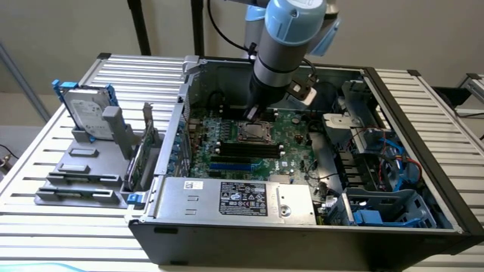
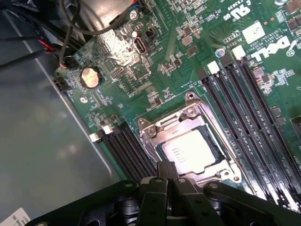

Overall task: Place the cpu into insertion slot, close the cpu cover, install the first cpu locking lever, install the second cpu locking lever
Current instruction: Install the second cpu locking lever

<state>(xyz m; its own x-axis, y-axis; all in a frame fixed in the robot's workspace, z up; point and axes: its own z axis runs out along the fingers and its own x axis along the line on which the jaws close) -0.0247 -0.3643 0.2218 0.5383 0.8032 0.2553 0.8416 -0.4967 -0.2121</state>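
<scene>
**A:** Where was the cpu [image 2: 190,149]?

**B:** Seated flat in the insertion slot [image 2: 155,141], pale metal top facing up, with the silver frame of the socket around all four sides. In the exterior view the socket [image 1: 255,131] sat near the middle of the green motherboard [image 1: 291,148], directly under the arm.

**A:** And the cpu cover?

**B:** I couldn't tell it apart from the socket's metal rim, so I can't say whether it lay down or stood open.

**A:** What about the hand?

**B:** The hand [image 2: 168,175] had its fingers pressed together, nothing pinched between them. Its dark tips hung right at the socket's edge, just beside the chip; whether they touched the frame I couldn't make out.

**A:** What lay around the socket?

**B:** Long black memory slots [image 2: 251,110] ran along one side, with a shorter bank of black slots [image 2: 124,146] on the other. Farther off on the board was a round coin battery [image 2: 90,77], with black cables [image 2: 77,28] running past it.

**A:** And beyond the board?

**B:** The motherboard lay inside an open computer case [image 1: 302,241], with a labelled silver power supply [image 1: 238,199] at the near edge and blue plastic drive bays [image 1: 389,209] towards the exterior view's right. The case rested on a slatted metal desk [image 1: 64,224]. On the exterior view's left, a hard drive [image 1: 85,110] stood upright in a grey holder [image 1: 83,170].
</scene>
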